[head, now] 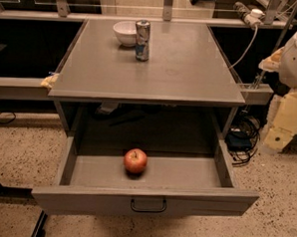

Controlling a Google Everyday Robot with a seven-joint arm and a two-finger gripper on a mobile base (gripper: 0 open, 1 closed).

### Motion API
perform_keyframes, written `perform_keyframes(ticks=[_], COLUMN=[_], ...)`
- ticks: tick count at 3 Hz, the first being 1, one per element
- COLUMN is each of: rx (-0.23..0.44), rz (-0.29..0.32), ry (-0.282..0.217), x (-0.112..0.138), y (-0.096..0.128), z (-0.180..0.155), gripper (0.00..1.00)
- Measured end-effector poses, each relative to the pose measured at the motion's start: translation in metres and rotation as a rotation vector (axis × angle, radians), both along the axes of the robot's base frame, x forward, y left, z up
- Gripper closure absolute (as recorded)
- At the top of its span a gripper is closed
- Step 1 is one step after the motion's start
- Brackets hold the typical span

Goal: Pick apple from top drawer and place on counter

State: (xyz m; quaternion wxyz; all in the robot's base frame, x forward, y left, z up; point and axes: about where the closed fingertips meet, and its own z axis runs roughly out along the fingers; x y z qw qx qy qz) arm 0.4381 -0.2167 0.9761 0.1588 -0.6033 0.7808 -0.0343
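Apple (pixel 135 160) lies in open top drawer (pixel 185 175), claw (pixel 283 125) far right.

1. A red apple (pixel 135 160) sits mid-floor in the pulled-out top drawer (pixel 84 200)
2. On the counter (pixel 185 75) above, a white bowl (pixel 124 32) and a can (pixel 142 40) stand just beside each other near the far edge
3. The gripper (pixel 284 122) hangs off the counter's right side, well apart from the apple

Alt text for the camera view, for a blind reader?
A red apple lies in the open top drawer beneath a grey counter holding a white bowl and a can. The robot's gripper hangs at the right edge.
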Motion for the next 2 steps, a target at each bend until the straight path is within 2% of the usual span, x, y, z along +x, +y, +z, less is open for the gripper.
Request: perform_keyframes(ticks=[1, 2], rx=[0.0, 0.086], rz=[0.0, -0.016], ry=[0.0, 0.002], x=[0.0, 0.006], y=[0.0, 0.003], z=[0.0, -0.018], gripper=[0.0, 0.18])
